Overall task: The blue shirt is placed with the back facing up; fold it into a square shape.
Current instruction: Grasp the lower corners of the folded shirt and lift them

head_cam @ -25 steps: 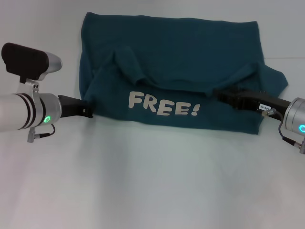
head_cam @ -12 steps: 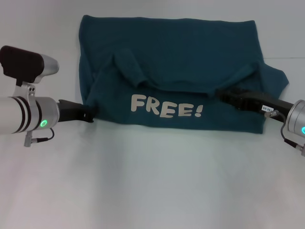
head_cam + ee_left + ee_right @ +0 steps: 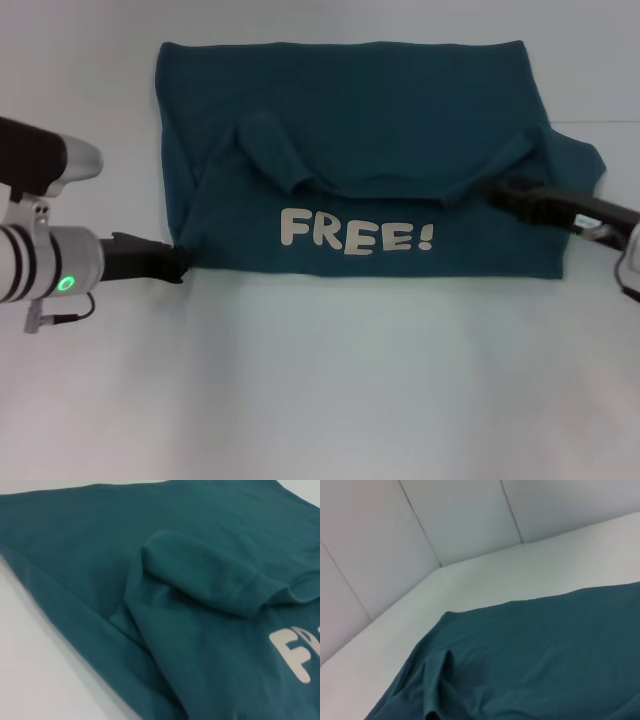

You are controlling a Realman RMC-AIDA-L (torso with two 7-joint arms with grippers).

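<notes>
left gripper (image 3: 178, 262) at the left of the head frame, clamped on the blue shirt's (image 3: 360, 130) near-left corner. right gripper (image 3: 505, 192) at mid right, part open above the shirt's right side. shirt spread across the upper middle of the white table (image 3: 330, 390), near half folded over, "free!" lettering (image 3: 356, 234) facing up. fingertips of the left buried in cloth; right arm cut off by the frame edge.
</notes>
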